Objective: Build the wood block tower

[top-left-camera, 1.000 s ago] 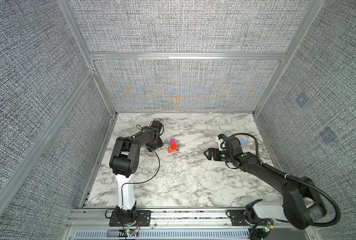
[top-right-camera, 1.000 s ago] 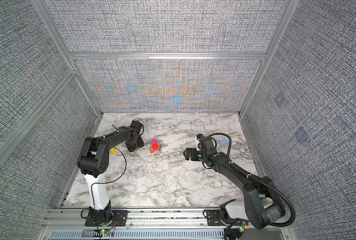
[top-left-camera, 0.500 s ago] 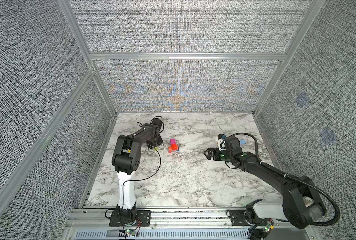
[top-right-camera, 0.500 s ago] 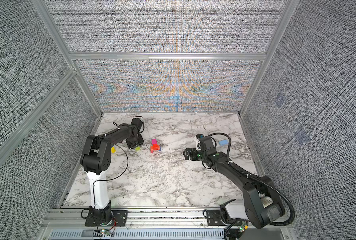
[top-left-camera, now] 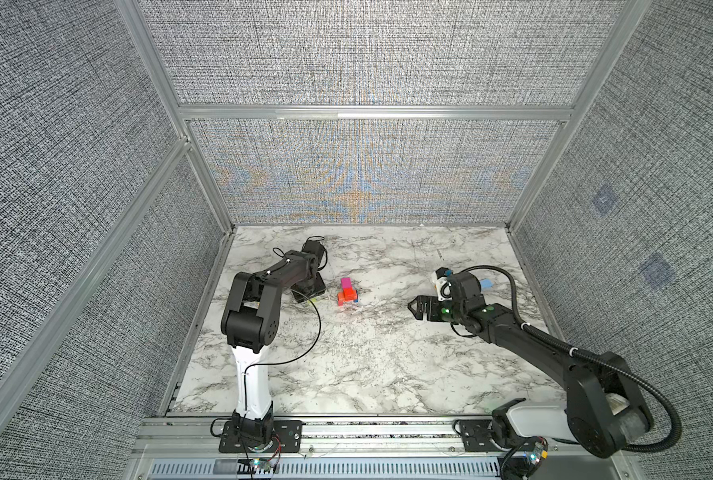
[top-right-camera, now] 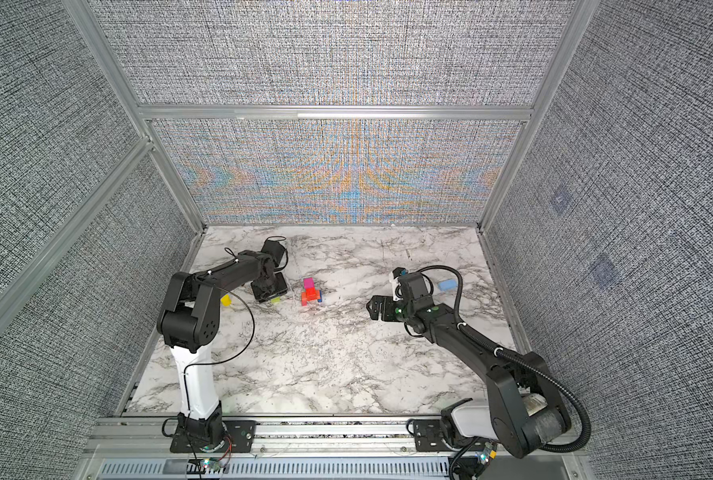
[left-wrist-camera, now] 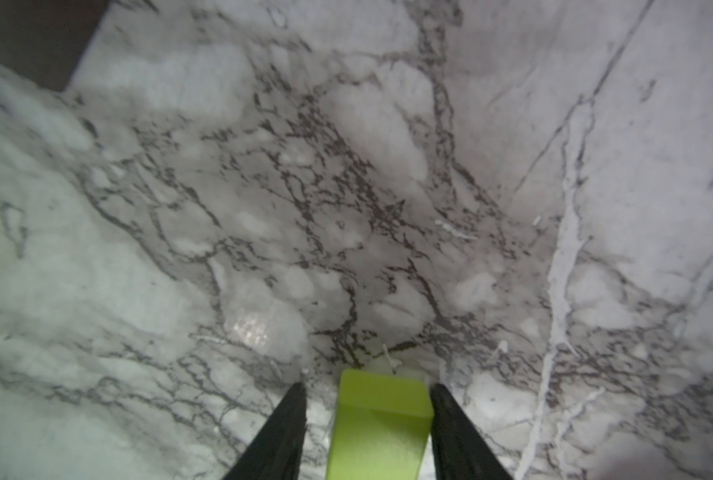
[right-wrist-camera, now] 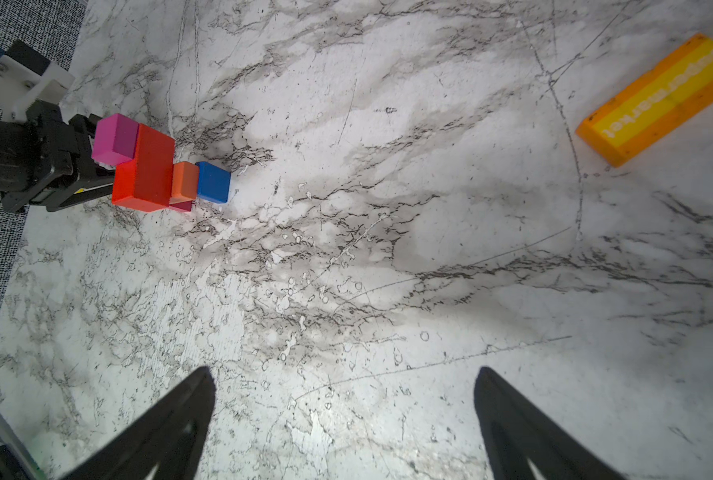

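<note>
1. At the far left of the marble table (top-left-camera: 367, 374), the left arm (top-left-camera: 259, 291) folds sharply at the elbow and its wrist bends down, so the left gripper (left-wrist-camera: 367, 386) points at the tabletop.
2. Its jaws are partly spread around a lime block (left-wrist-camera: 379, 428). One finger touches or nearly touches the block's side, and the other stands clear with marble showing between. Nothing is pinched.
3. The right arm (top-left-camera: 533, 340) stretches low from the near right corner toward the middle. The right gripper (right-wrist-camera: 342, 374) hovers over bare marble, jaws spread wide and empty.
4. The tower (top-left-camera: 347, 292) stands between the two grippers, nearer the left one. It is a magenta block (right-wrist-camera: 113, 139), a red block (right-wrist-camera: 151, 166), an orange block (right-wrist-camera: 184, 180) and a blue block (right-wrist-camera: 213, 183), all touching. Their layering is hard to read.
5. An orange-and-yellow brick (right-wrist-camera: 658, 99) lies flat, well apart from the tower. Its white lettering reads "Supermarket", seen inverted, with the first letters washed out by glare.
6. The frame edge cuts off the lime block in the left wrist view.
7. A yellow block (top-right-camera: 226, 300) peeks out beside the left arm in a top view.
8. A light blue block (top-left-camera: 486, 284) sits partly behind the right wrist.
9. A dark shape (left-wrist-camera: 26, 41) is cropped and cannot be identified.
</note>
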`<state>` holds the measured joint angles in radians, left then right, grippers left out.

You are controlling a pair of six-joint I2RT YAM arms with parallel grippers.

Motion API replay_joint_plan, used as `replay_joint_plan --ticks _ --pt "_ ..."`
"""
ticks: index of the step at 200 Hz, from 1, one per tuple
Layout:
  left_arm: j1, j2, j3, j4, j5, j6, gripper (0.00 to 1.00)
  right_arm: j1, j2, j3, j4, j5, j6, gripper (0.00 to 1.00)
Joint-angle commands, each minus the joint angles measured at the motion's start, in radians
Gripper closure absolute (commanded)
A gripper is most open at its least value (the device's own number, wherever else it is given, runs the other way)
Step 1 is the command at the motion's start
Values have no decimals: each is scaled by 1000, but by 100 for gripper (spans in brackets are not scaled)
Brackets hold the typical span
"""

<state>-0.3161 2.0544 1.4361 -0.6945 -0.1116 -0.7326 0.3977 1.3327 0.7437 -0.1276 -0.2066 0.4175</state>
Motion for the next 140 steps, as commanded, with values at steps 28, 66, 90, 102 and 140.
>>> replay_joint_plan --ticks 28,66,90,102,140 --pt "-8 -12 -11 10 19 28 53 2 -4 8 0 3 -3 1" --pt "-8 -12 -9 7 15 36 62 1 -3 6 0 3 -3 1" --pt "-7 -17 -8 4 17 39 71 2 -2 8 0 3 -3 1" --pt "-8 -24 -7 -3 17 44 73 2 0 8 0 3 -3 1" --pt "-19 -60 9 -58 -9 69 73 4 2 10 2 1 -3 1"
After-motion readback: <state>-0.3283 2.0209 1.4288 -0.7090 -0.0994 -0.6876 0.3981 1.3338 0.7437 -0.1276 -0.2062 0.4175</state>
